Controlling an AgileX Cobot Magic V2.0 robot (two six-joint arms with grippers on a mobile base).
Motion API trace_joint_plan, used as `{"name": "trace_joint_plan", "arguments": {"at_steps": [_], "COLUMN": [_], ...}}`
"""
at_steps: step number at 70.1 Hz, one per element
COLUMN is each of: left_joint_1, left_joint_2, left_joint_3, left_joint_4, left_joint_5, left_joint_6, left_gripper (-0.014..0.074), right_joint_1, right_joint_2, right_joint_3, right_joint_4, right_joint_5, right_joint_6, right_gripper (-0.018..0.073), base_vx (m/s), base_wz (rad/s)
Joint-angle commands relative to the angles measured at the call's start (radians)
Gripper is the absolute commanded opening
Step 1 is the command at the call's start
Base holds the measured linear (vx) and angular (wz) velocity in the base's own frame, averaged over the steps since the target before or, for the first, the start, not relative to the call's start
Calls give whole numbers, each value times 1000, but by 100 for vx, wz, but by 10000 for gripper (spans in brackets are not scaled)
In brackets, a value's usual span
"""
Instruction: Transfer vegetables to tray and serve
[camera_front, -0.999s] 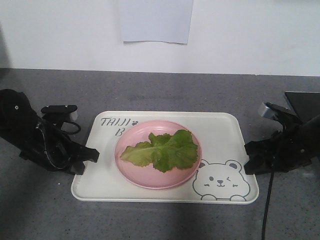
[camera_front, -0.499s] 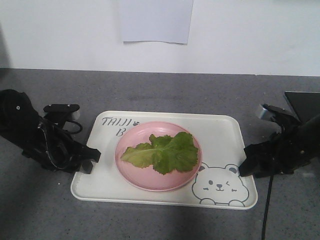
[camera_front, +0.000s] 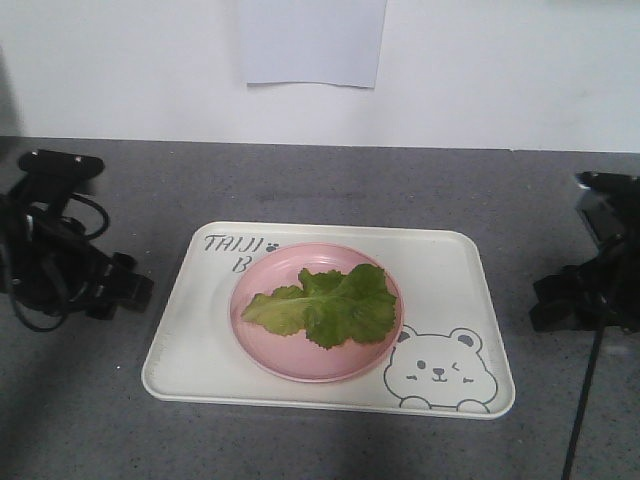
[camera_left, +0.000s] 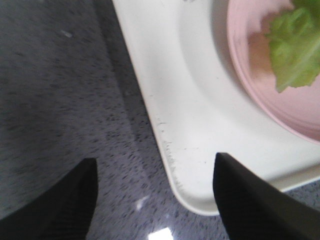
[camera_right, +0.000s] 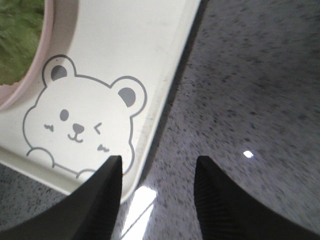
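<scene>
The cream-white tray (camera_front: 450, 270) with "TAIJI" lettering and a winking bear lies flat on the grey counter. A round pink plate (camera_front: 270, 345) stands on it, and the green frilly lettuce leaf (camera_front: 325, 300) lies in the plate. My left gripper (camera_front: 128, 290) is open and empty, a little off the tray's left edge. In the left wrist view the gripper (camera_left: 155, 160) has the tray's corner (camera_left: 190, 115) between its spread fingers, with the lettuce (camera_left: 295, 45) at the top right. My right gripper (camera_front: 545, 300) is open and empty, off the tray's right edge. The right wrist view shows this gripper (camera_right: 159, 160) by the bear corner of the tray (camera_right: 150, 45).
A grey speckled counter (camera_front: 330, 180) runs back to a white wall with a sheet of paper (camera_front: 310, 40). Cables hang from both arms at the counter's left and right sides.
Both grippers have drawn back outward from the tray's left and right edges and risen. The tray has settled slightly and lies free on the counter.
</scene>
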Motion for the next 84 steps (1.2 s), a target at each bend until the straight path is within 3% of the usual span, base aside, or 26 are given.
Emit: {"name": "trace_joint_plan", "arguments": {"at_steps": [1,17,43,58,70,84], "left_joint_1": [-5,-5,-5,-5,-5,-5], "left_joint_2": [-126,-335,-535,-540,-540,-540], "left_joint_3": [-30,94,369,404,404,404], "left_joint_4": [64,175,188,188,188,188], "left_joint_5": [2,-73,-291,-397,-453,-460], "left_joint_6": [-56,-153,-158,-158,-158,-158], "left_gripper": [464,461,461,449,356,145], "right_joint_1": [0,0,0,0,0,0], "right_joint_2": [-131,-424,-806,-875,-874,-874], "right_joint_3": [-19,104,216,243,243,243], "right_joint_4": [-43,-135,-182,-161,-153,-153], "right_joint_5": [15,-13,-34,-29,-35,-23], "right_joint_6": [59,128,148,153,151,151], "right_gripper": [323,323,318,291,247,134], "base_vx": [0,0,0,0,0,0], "base_wz": [0,0,0,0,0,0]}}
